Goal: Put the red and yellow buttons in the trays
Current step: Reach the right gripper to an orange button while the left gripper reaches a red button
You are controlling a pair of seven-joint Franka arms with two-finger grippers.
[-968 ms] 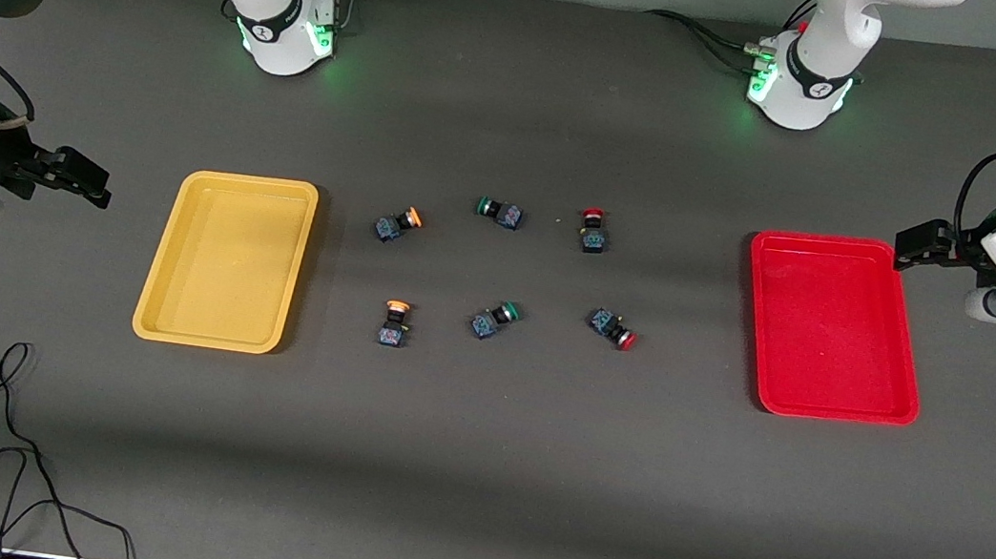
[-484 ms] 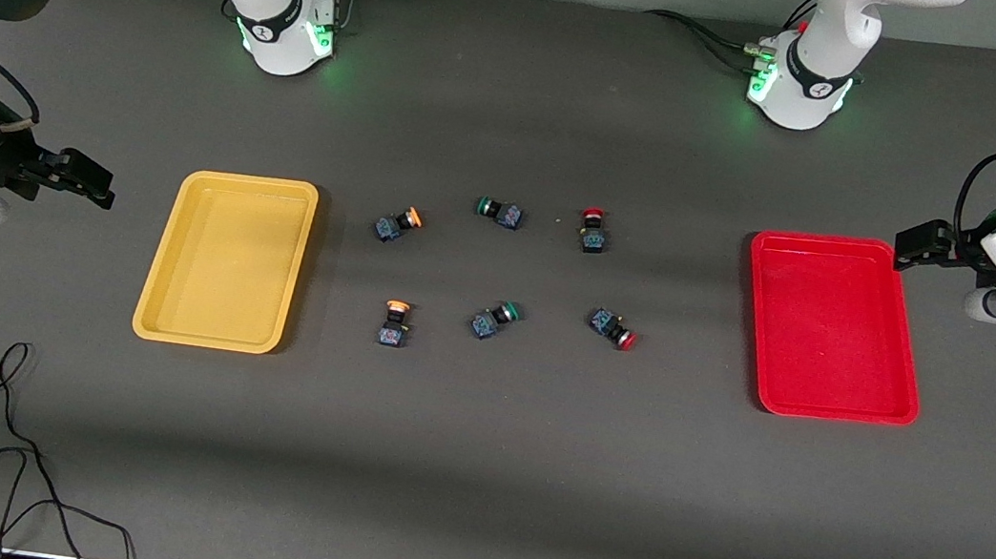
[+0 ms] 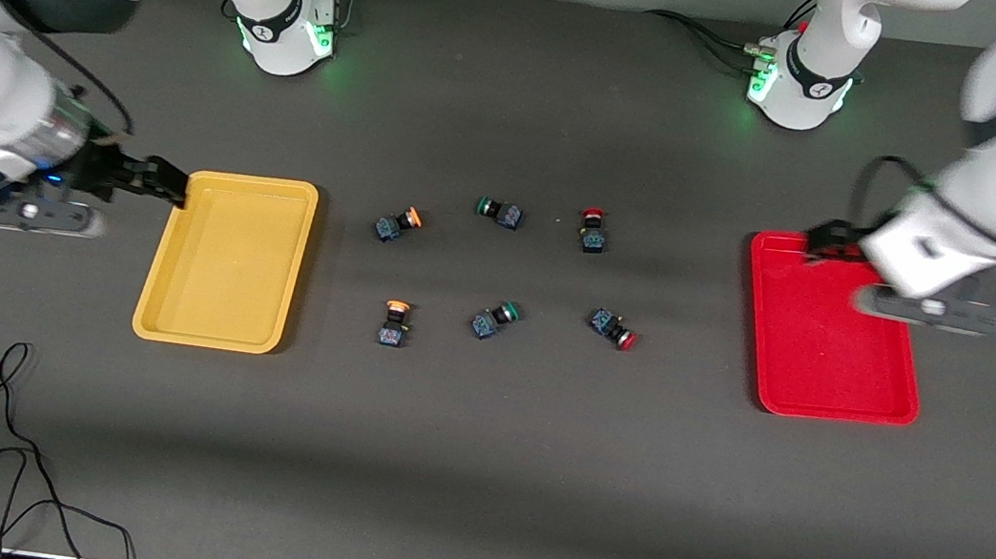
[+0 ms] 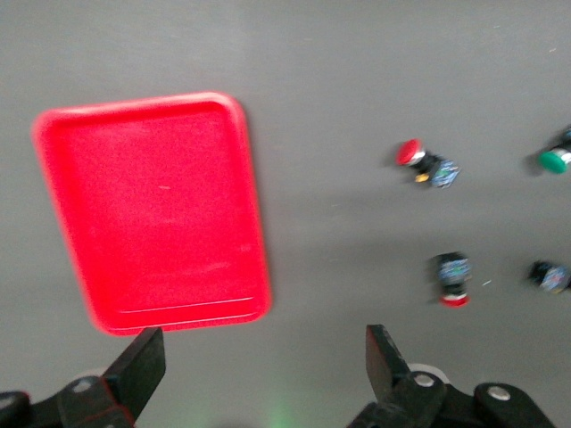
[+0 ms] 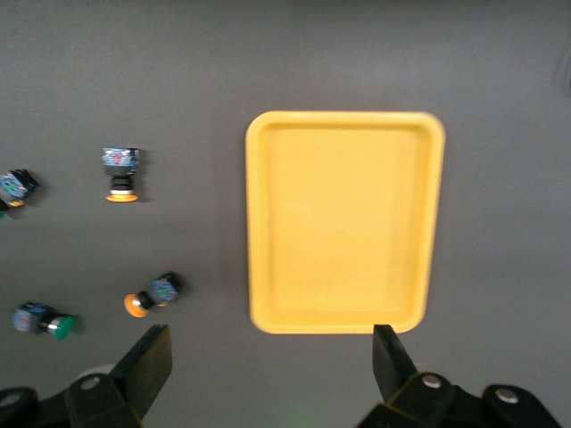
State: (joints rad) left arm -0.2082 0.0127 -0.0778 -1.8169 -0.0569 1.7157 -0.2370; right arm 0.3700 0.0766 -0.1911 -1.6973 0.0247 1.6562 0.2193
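The yellow tray (image 3: 226, 258) lies toward the right arm's end, and the red tray (image 3: 833, 328) toward the left arm's end; both hold nothing. Between them lie two orange-yellow buttons (image 3: 397, 224) (image 3: 394, 322) and two red buttons (image 3: 593, 230) (image 3: 613, 327). My right gripper (image 3: 172, 184) is open and empty over the yellow tray's outer edge. My left gripper (image 3: 823, 240) is open and empty over the red tray's corner nearest the bases. The left wrist view shows the red tray (image 4: 152, 209), both red buttons (image 4: 426, 164) (image 4: 451, 278) and open fingers (image 4: 143, 370). The right wrist view shows the yellow tray (image 5: 343, 218) and the orange-yellow buttons (image 5: 119, 172) (image 5: 152, 292).
Two green-capped switches (image 3: 498, 211) (image 3: 494, 319) lie among the buttons in the middle. A loose black cable (image 3: 5, 446) lies near the front camera at the right arm's end. The arm bases (image 3: 286, 26) (image 3: 798, 83) stand farthest from the front camera.
Both arms have swung inward: the right gripper from outside the yellow tray to its outer edge, the left gripper from outside the red tray to over its corner. The buttons have not moved.
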